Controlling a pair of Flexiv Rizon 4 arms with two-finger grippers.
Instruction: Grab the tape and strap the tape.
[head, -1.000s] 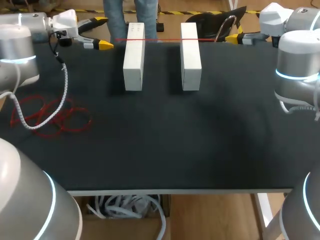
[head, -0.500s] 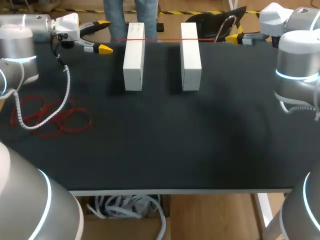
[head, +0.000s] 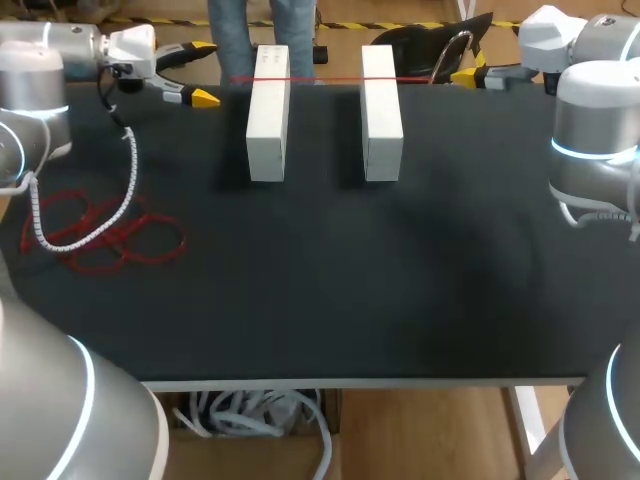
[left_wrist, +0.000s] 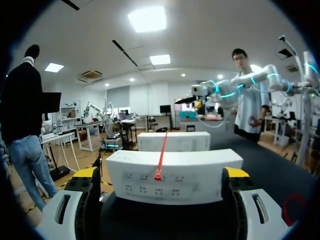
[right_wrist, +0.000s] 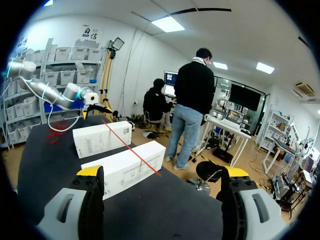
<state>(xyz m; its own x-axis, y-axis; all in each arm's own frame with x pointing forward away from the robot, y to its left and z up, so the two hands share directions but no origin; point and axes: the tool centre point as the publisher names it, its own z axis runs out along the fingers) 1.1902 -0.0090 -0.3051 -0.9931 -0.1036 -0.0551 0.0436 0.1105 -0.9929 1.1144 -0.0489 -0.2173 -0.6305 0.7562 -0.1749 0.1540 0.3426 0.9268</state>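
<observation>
Stretching taut across two white blocks, red tape; flanking them at the far edge of the table, left gripper and right gripper, both spread wide, grasping nothing.

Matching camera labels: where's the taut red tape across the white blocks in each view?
Head view: the taut red tape runs crosswise over the far ends of both white blocks.
Left wrist view: the tape runs from the near block's facing side back to the far block.
Right wrist view: the tape slants over both blocks, ending just past the nearer one.
Shared landmark: the two white blocks.
</observation>
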